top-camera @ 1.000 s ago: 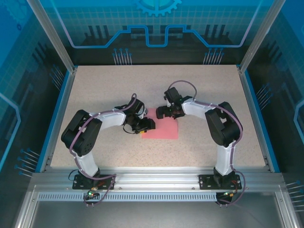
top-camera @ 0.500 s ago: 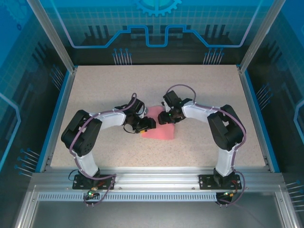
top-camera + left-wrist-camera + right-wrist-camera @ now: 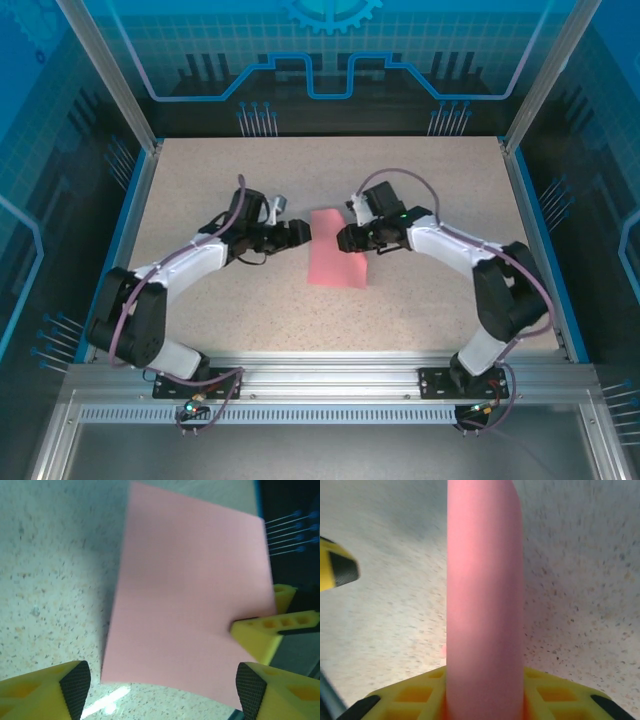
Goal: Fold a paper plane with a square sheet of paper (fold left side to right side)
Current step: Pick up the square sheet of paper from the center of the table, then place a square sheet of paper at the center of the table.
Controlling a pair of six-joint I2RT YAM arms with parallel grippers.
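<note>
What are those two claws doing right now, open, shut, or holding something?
Left gripper: open, holding nothing.
Right gripper: closed on the edge of the pink sheet of paper.

The table (image 3: pixel 420 190) is sandy with tiny dark specks, and blue strips (image 3: pixel 119 240) run down its sides. Shiny metal posts (image 3: pixel 108 75) stand at the back corners. The walls (image 3: pixel 50 150) glow blue, with a gear (image 3: pixel 330 12) drawn up top.
</note>
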